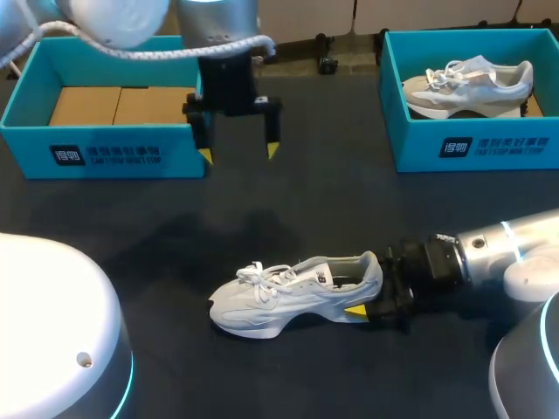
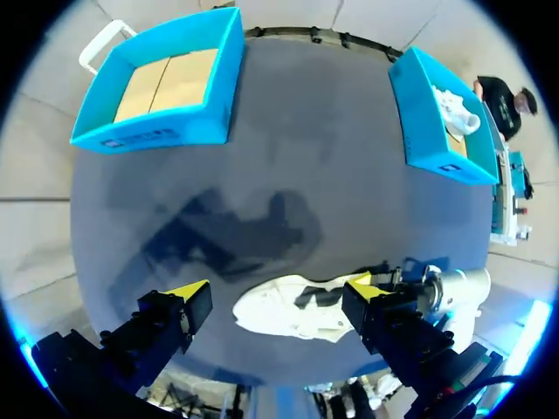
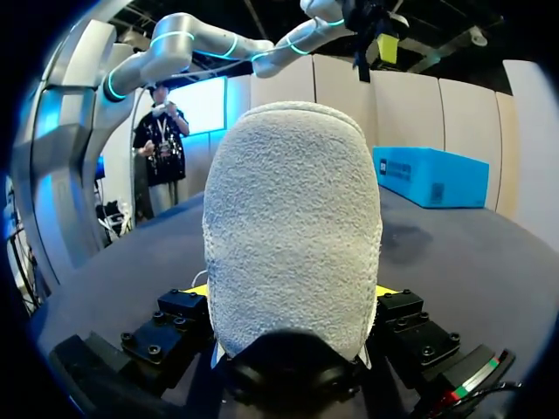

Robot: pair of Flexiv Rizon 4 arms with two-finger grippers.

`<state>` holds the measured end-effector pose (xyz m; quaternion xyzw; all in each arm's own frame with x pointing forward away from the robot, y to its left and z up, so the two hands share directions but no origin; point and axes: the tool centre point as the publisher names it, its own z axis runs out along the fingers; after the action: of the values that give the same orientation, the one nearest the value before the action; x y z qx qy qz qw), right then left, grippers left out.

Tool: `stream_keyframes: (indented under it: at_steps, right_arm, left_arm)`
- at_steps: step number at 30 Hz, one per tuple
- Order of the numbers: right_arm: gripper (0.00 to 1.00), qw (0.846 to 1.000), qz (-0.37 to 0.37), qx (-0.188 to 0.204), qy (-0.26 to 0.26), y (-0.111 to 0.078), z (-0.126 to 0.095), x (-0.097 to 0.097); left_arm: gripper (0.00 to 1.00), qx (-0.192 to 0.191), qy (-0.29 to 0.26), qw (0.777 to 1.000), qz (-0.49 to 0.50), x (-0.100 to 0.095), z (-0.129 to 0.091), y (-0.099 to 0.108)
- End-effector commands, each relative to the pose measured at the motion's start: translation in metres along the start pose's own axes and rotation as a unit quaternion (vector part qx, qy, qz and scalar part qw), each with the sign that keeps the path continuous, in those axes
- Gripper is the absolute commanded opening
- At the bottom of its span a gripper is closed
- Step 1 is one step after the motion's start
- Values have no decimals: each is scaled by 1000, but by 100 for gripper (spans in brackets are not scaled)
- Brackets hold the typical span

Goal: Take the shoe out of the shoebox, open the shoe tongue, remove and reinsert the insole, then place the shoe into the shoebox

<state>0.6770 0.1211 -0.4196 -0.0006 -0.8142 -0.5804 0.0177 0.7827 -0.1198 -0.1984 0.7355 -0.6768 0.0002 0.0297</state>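
White mesh sneaker [image 1: 297,292], heel clamped by right end effector [image 3: 290,292]; second sneaker [image 1: 467,83] in right teal cardboard shoebox [image 1: 476,144]; left shoebox [image 1: 105,155]. Left end effector [image 1: 238,153] wide.

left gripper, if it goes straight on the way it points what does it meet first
The left gripper would likely meet bare table first, just short of the white shoe; depth is unclear.

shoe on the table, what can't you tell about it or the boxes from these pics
- Insole: the shoe opening is dark in the head view; the left wrist view shows it too small.
- Shoe's toe and laces: in the right wrist view its own heel, in the right gripper, hides them.
- Second shoe: in the head view the right box wall hides its sole.
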Motion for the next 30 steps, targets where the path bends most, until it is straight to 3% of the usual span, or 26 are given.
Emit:
stream_keyframes:
  at_steps: [1, 13, 22, 30]
  right_arm:
    - [0, 1000, 0, 1, 0, 0, 1, 1]
    - [0, 1000, 0, 1, 0, 0, 1, 1]
    - [0, 1000, 0, 1, 0, 0, 1, 1]
    - [0, 1000, 0, 1, 0, 0, 1, 1]
  left_arm:
    - [100, -1, -12, 1000, -3, 12, 0, -3]
    - [100, -1, -12, 1000, -3, 12, 0, -3]
    - [100, -7, -21, 999, 33, 42, 29, 56]
    - [100, -29, -33, 997, 57, 64, 44, 90]
